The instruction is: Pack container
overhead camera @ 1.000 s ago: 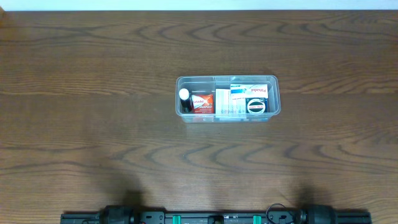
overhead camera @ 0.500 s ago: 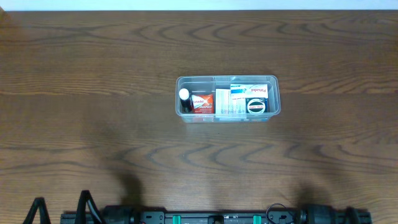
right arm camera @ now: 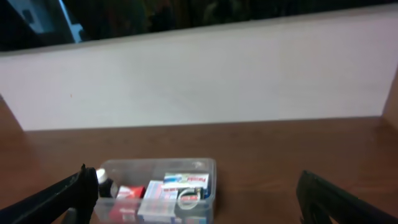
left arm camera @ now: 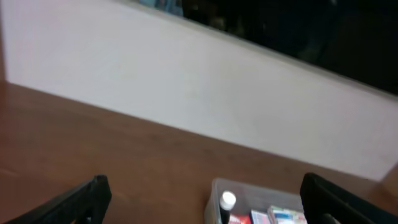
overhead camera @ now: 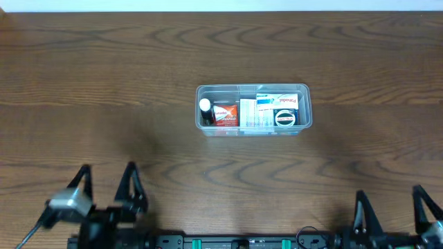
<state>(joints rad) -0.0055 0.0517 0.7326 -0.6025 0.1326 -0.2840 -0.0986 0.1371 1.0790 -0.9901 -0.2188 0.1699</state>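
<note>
Left gripper and right gripper, partly cropped, gape empty, well apart from the container; its packets seem blurred.

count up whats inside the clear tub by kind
bottle: 1
red packet: 1
white pack: 1, possibly a stack
blue-and-white box: 1
round tin: 1
total in the container: 5

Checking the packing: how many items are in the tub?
5 in the tub: bottle far left, orange-red packet next, white packet middle, blue-and-white box right, round tin before it; others may be hidden.
</note>
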